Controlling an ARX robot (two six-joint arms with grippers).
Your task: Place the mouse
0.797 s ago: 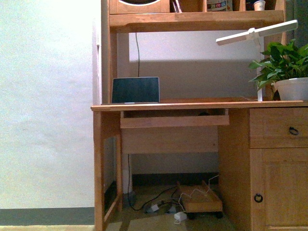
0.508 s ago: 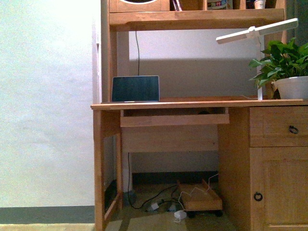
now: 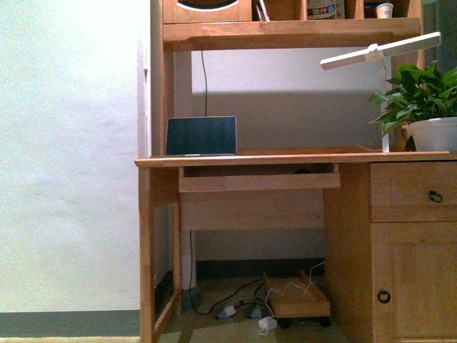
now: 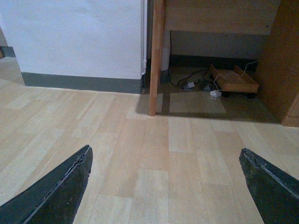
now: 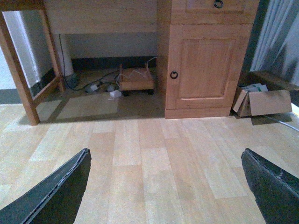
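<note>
Darkness under the table top hides most of the mouse point(image 3: 303, 170): only a small dark rounded hump shows in the front view, lying in the pull-out tray point(image 3: 257, 180) toward its right end, just below the table point(image 3: 285, 158) edge. It is too shadowed to be sure of more than that. Nothing touches it. Sitting in the tray, it would be within reach of someone at the laptop point(image 3: 201, 134), which stands open on the left part of the table against the far wall.

Further right on the table, a white lamp point(image 3: 378, 51) reaches out over a potted plant point(image 3: 421, 93), with a drawer point(image 3: 410, 191) and a cabinet door point(image 3: 414, 279) below them. Under the table, cables trail around a low wheeled board point(image 3: 298, 300) on the floor point(image 4: 154, 177).

Neither arm appears in the front view. Both wrist cameras look out low over bare floorboards toward the foot of the table. The left hand point(image 4: 164, 151) has its fingers spread wide with only floor between them. The right hand point(image 5: 166, 151) is likewise spread and carries nothing; a cardboard box point(image 5: 261, 102) lies to its far right.

With both hands empty and well apart from the table, I judge that the mouse has yet to be approached and picked up. The shallow gap above the tray looks like the awkward part.
</note>
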